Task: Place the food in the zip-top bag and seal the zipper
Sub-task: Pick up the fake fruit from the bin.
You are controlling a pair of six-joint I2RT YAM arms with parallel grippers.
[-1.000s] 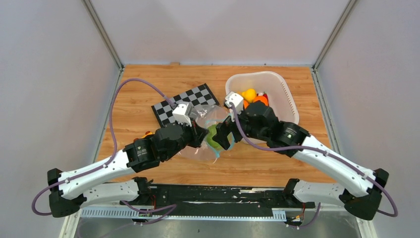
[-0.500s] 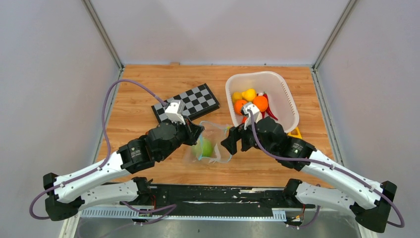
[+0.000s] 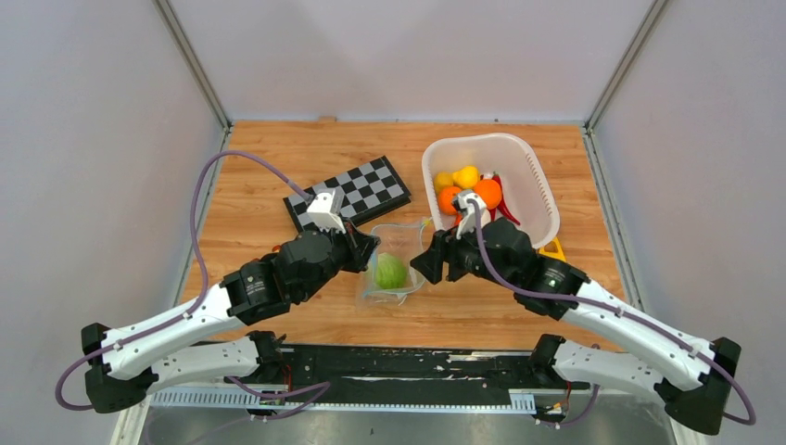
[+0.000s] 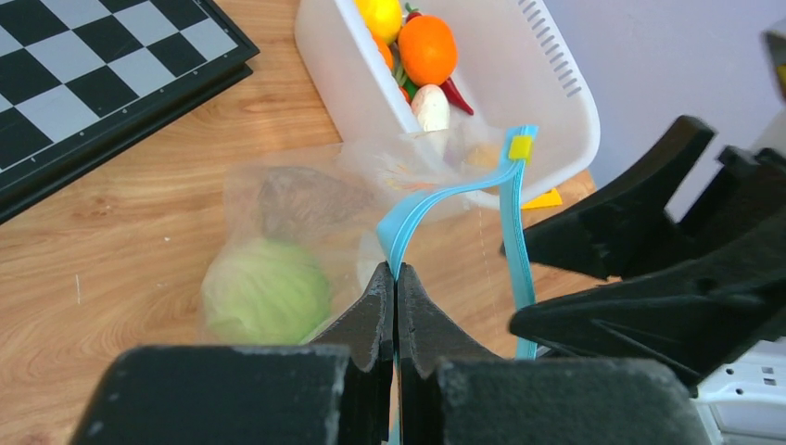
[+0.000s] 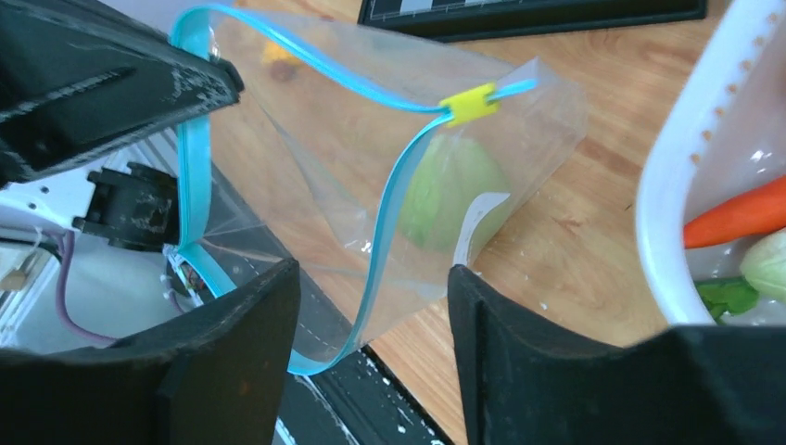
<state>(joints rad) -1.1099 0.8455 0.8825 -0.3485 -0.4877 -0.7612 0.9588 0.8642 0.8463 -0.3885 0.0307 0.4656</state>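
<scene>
Noting the surface first: wooden table (image 3: 259, 158) with plank grain, boxed in by pale walls (image 3: 408, 56) with metal corner posts (image 3: 190, 60). Chessboard (image 3: 348, 192) lies toward the far left. White perforated basket (image 3: 536, 181) sits at the far right, holding an orange (image 4: 427, 49), a yellow lemon (image 4: 382, 14), a white radish (image 4: 430, 107) and a red pepper (image 4: 456, 93).

Zip-top bag (image 3: 400, 243) sits mid-table between the two arms, mouth raised and spread, just beside the basket. Green cabbage (image 4: 267, 292) lies inside it, low against the table.

Left gripper (image 4: 396, 278): fingers pressed together, pinching the teal zipper (image 5: 306, 60) at one lip of the mouth.

Right gripper (image 5: 373, 273): fingers partway apart, with a clear gap between them. The other lip of the zipper runs down through that gap. Whether either pad touches the strip, cannot tell.

Yellow slider (image 5: 470, 102) rides at the far end of the zipper, where both lips meet.

White label (image 5: 477, 218) on the bag wall in front of the cabbage; print too small to read.
</scene>
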